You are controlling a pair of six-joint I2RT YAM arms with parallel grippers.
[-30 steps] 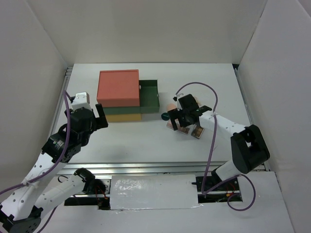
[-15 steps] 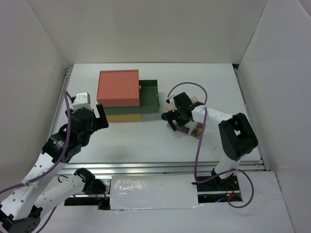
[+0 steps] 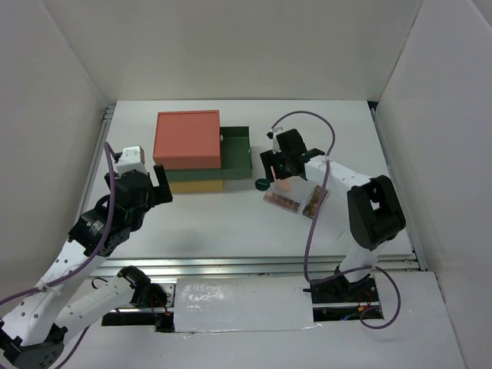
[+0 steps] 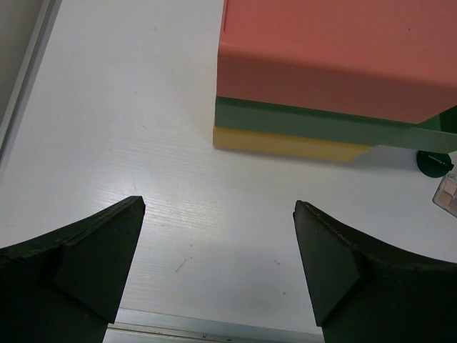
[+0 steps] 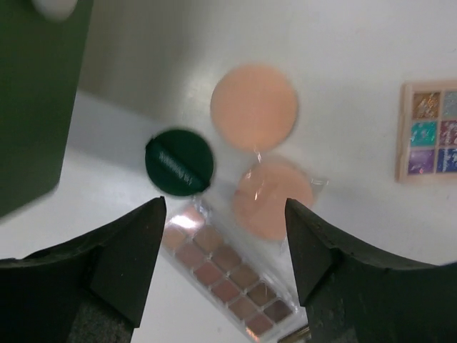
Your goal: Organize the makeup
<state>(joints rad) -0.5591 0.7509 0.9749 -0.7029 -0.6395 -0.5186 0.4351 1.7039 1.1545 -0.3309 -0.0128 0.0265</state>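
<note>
A peach puff (image 5: 253, 107) and a wrapped puff (image 5: 271, 196) are lying edge to edge on the table (image 5: 357, 43), the dark green disc (image 5: 178, 162) just beside them and a long palette (image 5: 225, 275) nearer. The right gripper (image 5: 225, 214) is being held above them, fingers apart and empty. One puff is probably best straddled squarely, so that the disc is not being nudged. The left gripper (image 4: 218, 214) is being held wide open near the drawer box (image 4: 321, 57).

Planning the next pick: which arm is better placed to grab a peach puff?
Right. The right gripper hovers open directly over the peach puffs and dark-green disc. The left gripper faces the stacked drawer box, away from them.
</note>
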